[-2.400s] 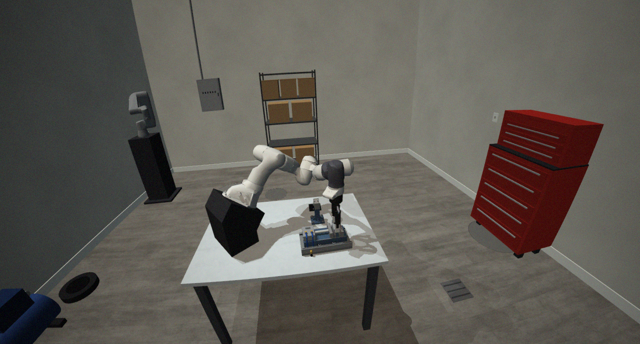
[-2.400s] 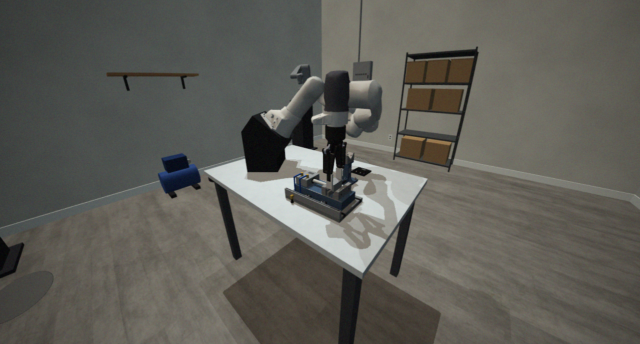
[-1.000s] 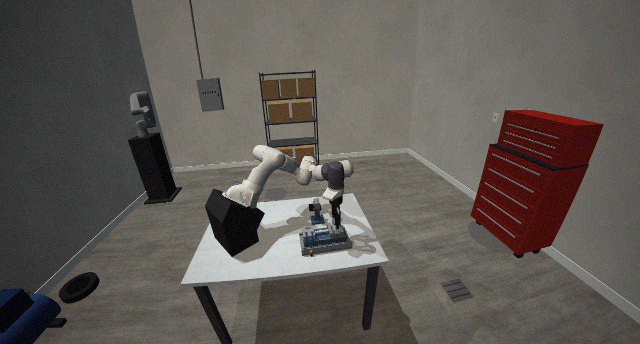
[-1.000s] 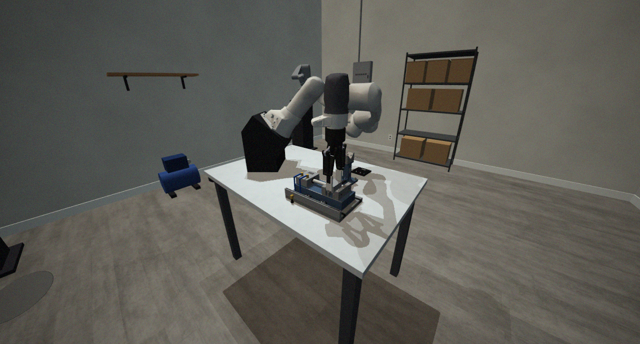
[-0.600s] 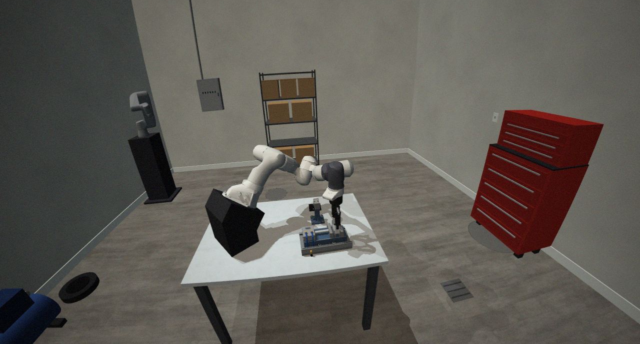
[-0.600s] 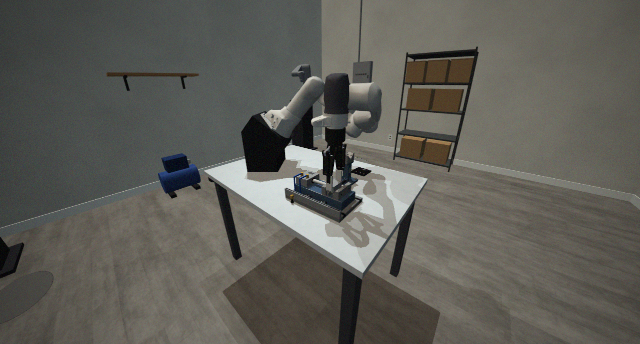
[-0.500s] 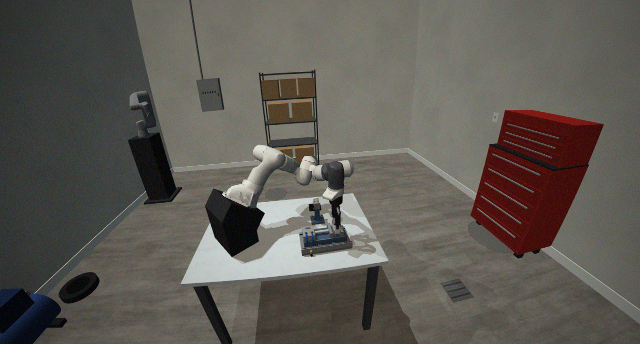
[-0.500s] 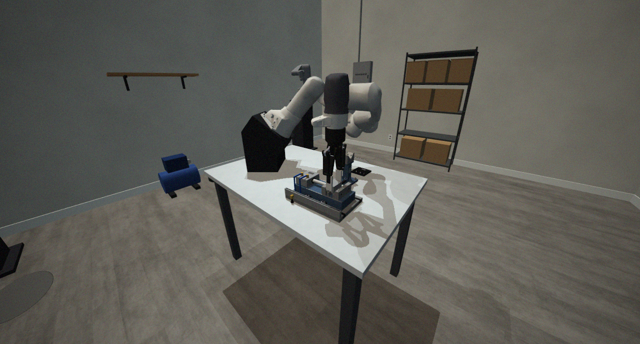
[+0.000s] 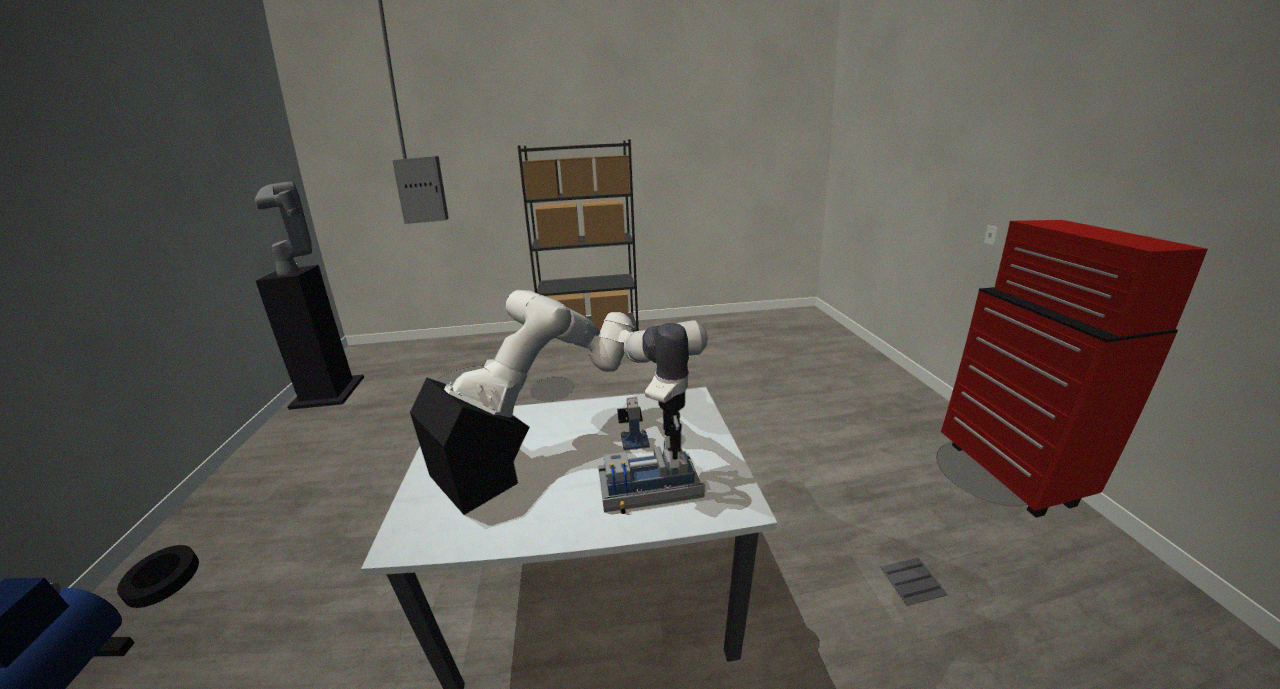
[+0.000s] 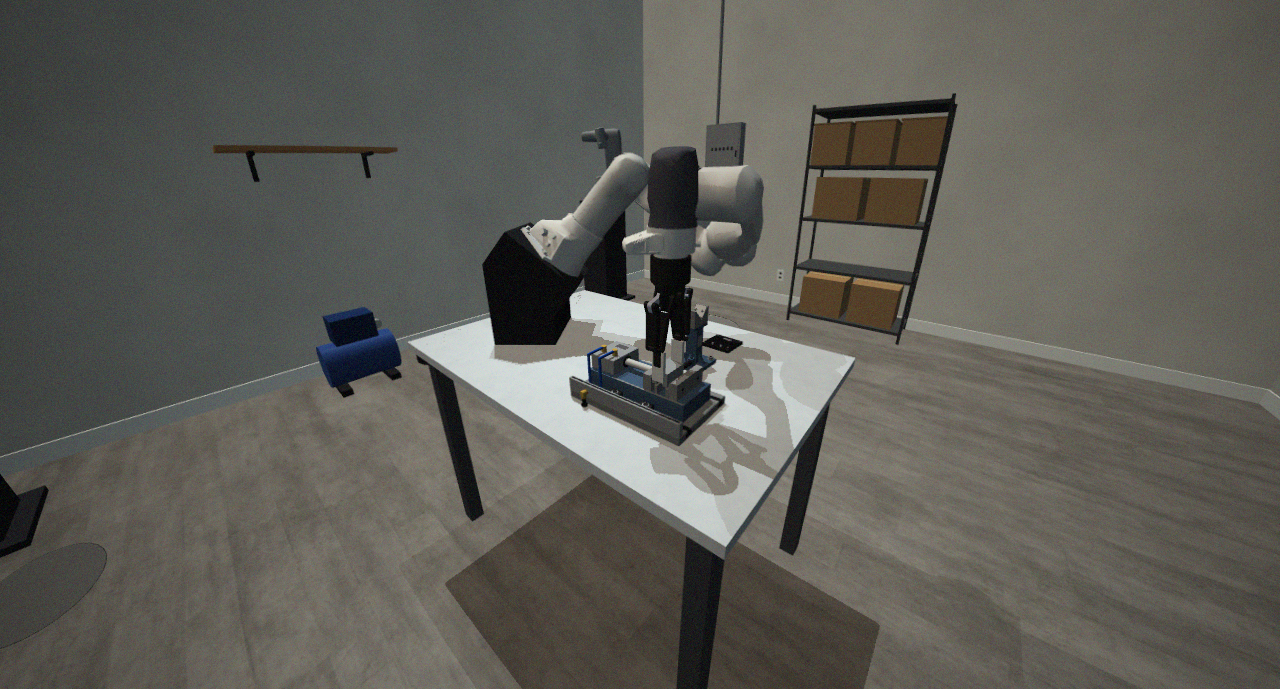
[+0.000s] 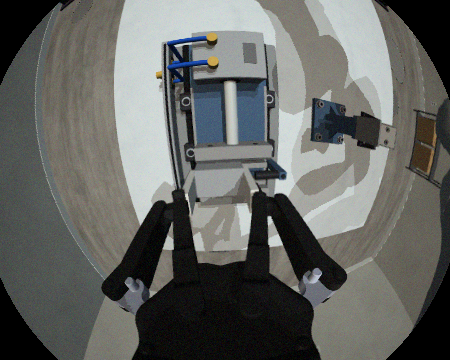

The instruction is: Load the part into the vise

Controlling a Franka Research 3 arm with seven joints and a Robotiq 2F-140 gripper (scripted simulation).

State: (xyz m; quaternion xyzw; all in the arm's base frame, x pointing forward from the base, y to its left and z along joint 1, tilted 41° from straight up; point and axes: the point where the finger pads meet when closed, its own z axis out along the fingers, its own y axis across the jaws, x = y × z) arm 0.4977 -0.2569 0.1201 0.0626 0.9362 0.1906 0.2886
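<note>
The fingers [image 9: 673, 430] [image 10: 657, 331] are standing partly apart, clamping the grey block [image 11: 219, 181] by what appear to be its ends, over the vise [image 9: 650, 483] [image 10: 644, 394] on the desk [image 9: 554, 528] [image 10: 519, 371] [image 11: 140, 150]. The block's long axis is running from finger to finger, alongside the moving jaw [image 11: 233, 152]. The short dark rod [image 11: 266, 175] is lying just beside one finger. Seating probably calls for keeping that alignment; whether the block is touching the bars, fixed jaw or rod cannot be told.
</note>
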